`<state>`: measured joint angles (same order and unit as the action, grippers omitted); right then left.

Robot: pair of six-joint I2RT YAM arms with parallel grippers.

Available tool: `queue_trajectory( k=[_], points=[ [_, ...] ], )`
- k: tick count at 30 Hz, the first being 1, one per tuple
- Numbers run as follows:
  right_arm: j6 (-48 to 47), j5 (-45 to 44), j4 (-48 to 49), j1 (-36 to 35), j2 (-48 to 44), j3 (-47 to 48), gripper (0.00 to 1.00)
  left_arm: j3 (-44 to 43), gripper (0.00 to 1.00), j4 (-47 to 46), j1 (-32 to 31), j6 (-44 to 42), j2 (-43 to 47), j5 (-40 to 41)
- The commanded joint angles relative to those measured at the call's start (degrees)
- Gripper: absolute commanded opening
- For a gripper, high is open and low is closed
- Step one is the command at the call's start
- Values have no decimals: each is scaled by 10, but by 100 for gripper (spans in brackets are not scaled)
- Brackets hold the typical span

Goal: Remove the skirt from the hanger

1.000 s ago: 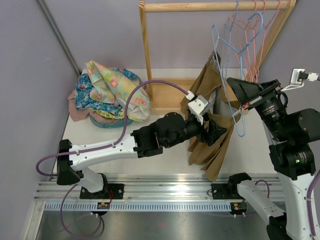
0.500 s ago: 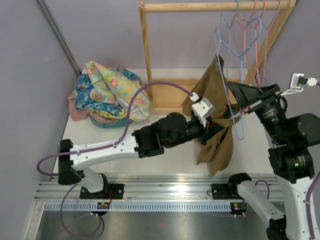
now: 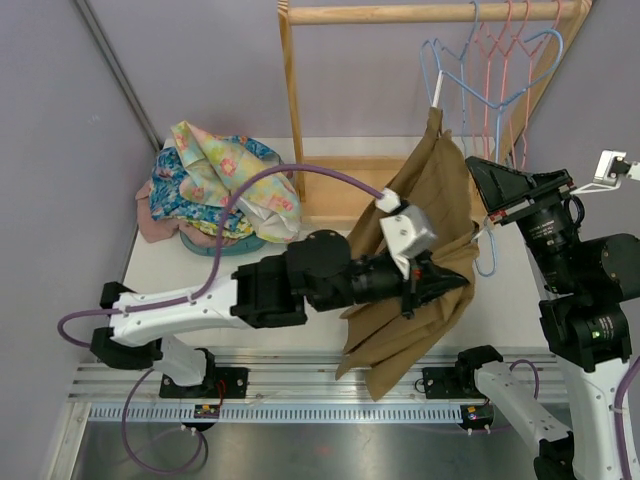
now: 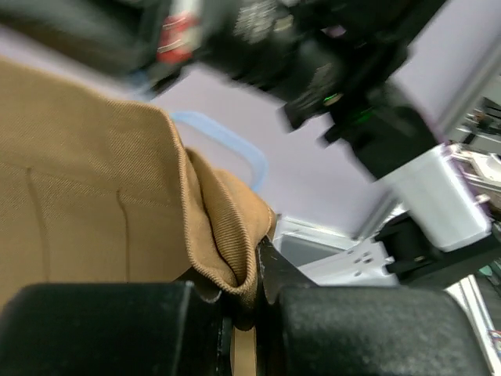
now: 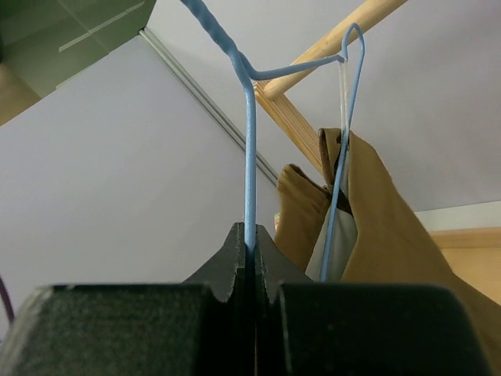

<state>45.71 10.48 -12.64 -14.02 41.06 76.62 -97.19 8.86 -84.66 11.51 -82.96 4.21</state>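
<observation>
Tan skirt (image 3: 440, 200) pinched in left pincer (image 4: 250, 288); blue hanger (image 5: 250, 157) in right pincer (image 5: 252, 244)

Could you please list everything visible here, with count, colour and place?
skirt: one, brown, hanging mid-right
hanger: one, blue, carrying the skirt
spare hangers: several, pink and blue, on the rack's bar
rack: one, wooden, back of table
clothes pile: one, multicoloured, back left
table: one, white, under everything
left fingers: black, shut on skirt
right fingers: black, shut on hanger
</observation>
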Motion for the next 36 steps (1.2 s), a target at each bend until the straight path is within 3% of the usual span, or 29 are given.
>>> queue_trajectory(
  k=[1, 5, 8, 13, 20, 31, 36],
  points=[
    [-38, -88, 84, 0, -4, -5, 0, -110, 0, 3, -56, -14, -81, -79],
    [-36, -123, 88, 0, 1, -5, 0, -237, 0, 70, -87, -30, -186, -115],
    [-49, -135, 81, 0, 16, 13, 0, -270, 0, 107, -105, -40, -223, -118],
    [-78, -181, 80, 0, 31, 31, 0, -202, 0, 92, -112, -28, -186, -140],
    [-100, -273, 107, 0, 50, 27, 0, -112, 0, 53, -125, -5, -150, -311],
    [-116, -322, 134, 0, 84, 59, 0, -36, 0, 54, -132, -2, -147, -329],
    [-142, -354, 157, 0, 87, 64, 0, -26, 0, 38, -134, 17, -159, -410]
  ],
)
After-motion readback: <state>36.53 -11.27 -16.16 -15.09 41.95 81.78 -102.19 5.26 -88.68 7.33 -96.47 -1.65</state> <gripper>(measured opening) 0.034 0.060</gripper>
